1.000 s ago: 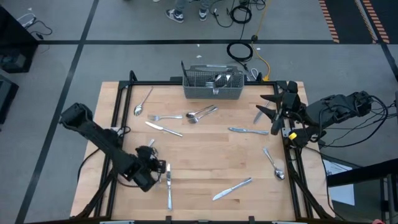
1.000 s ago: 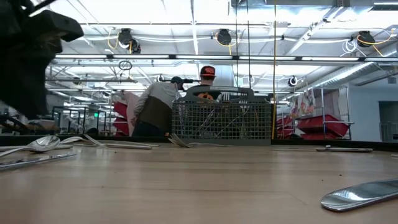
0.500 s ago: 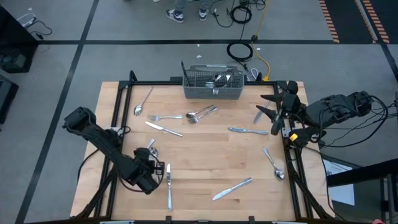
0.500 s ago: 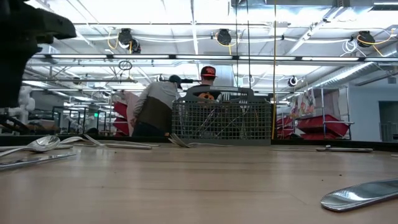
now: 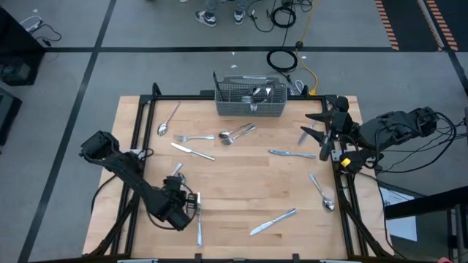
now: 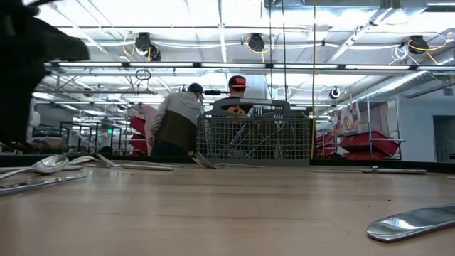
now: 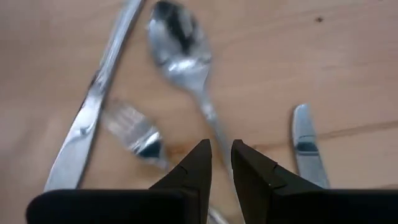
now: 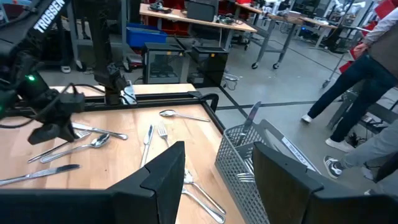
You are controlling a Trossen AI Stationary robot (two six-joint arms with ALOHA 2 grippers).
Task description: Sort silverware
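Silverware lies scattered over the wooden table (image 5: pixel 241 183). My left gripper (image 5: pixel 193 207) is low over the near left part, pointing steeply down. In the left wrist view it (image 7: pixel 221 149) is open by a narrow gap, and a spoon (image 7: pixel 180 43) lies flat with its handle (image 7: pixel 211 118) running into that gap. A fork (image 7: pixel 134 130) and a knife (image 7: pixel 93 112) lie beside the spoon, and another knife (image 7: pixel 306 146) lies on its other side. My right gripper (image 5: pixel 313 126) hangs open, raised at the table's far right. My left gripper comes from above with one fingertip on each side of the spoon's handle (image 7: pixel 219 138), which lies on the table. I cannot tell whether the fingertips touch it.
A grey wire basket (image 5: pixel 251 100) holding some silverware stands at the far edge. Loose pieces: a spoon (image 5: pixel 164 124), a cluster (image 5: pixel 223 135), knives (image 5: pixel 191 150) (image 5: pixel 292 153) (image 5: pixel 273 221) (image 5: pixel 198 230) and a spoon (image 5: pixel 322 193). People stand beyond the table (image 6: pixel 178 121).
My left arm has reached out, carrying its gripper a little toward the table's near edge and tipping it more steeply down. The silverware has stayed where it was.
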